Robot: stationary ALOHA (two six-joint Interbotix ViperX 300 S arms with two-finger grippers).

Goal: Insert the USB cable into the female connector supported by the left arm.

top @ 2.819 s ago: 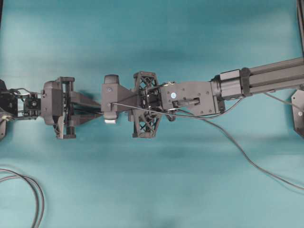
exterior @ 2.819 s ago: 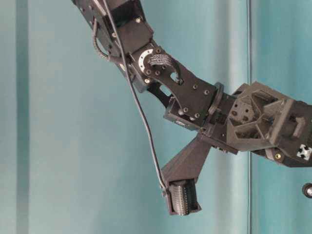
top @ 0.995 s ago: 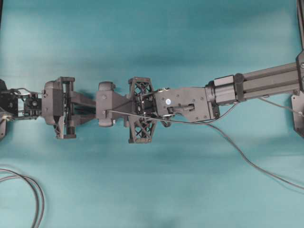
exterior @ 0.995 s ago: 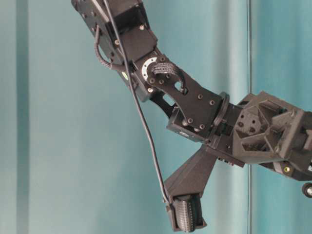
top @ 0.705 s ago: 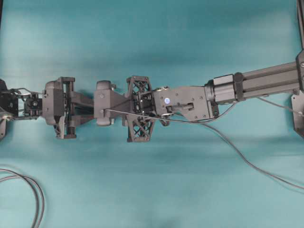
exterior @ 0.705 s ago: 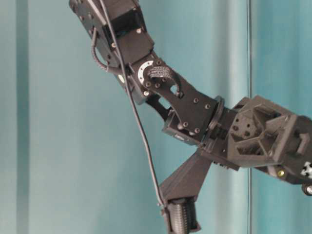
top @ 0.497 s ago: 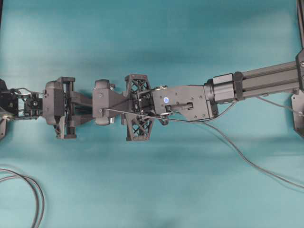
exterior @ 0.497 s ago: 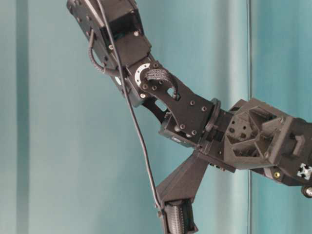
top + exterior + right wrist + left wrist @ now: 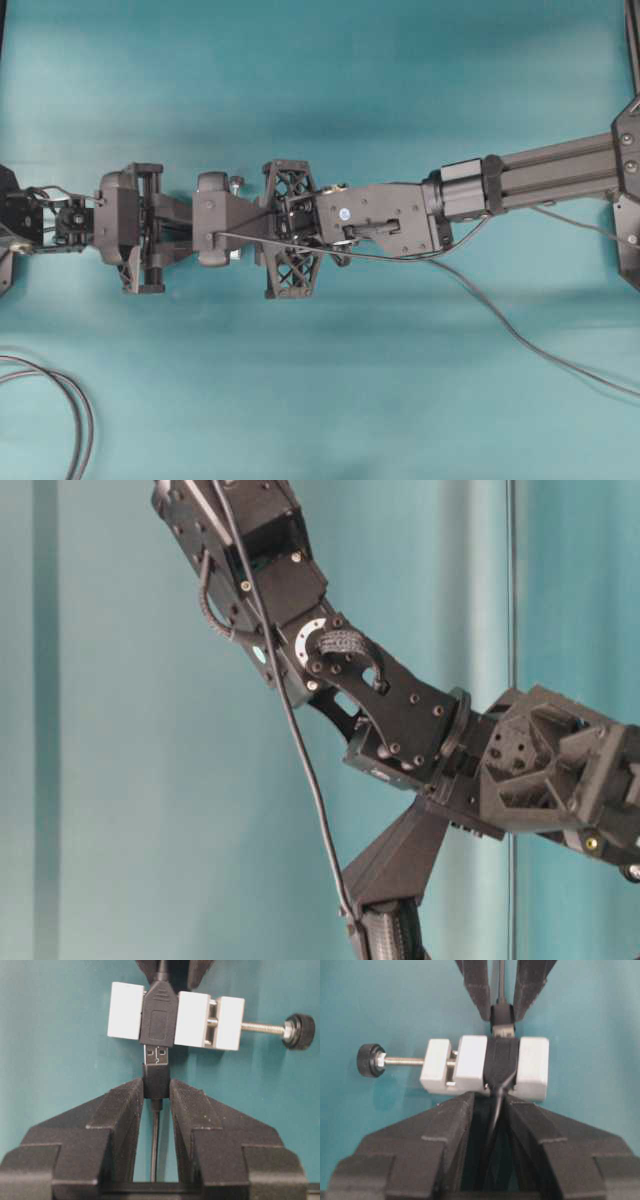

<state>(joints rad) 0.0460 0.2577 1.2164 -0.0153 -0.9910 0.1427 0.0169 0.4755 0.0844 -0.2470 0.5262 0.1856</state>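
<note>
Right gripper (image 9: 156, 1091) pinches USB cable (image 9: 156, 1080), plug tip entering female connector (image 9: 175, 1015); overhead hides this.

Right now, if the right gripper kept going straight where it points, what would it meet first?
The right gripper would drive the silver plug of the thin grey USB cable into the black socket clamped in the white block; it looks partly entered already.

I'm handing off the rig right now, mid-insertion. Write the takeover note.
Right gripper: shut on the USB cable, at its black housing.
Left gripper: closed around the cable behind the female connector, supporting it; its white clamp blocks lie just beyond the fingertips.
Done: plug lined up, silver tip at the socket mouth.
Left: most of the silver plug is exposed, so push it straight in until seated.
</note>
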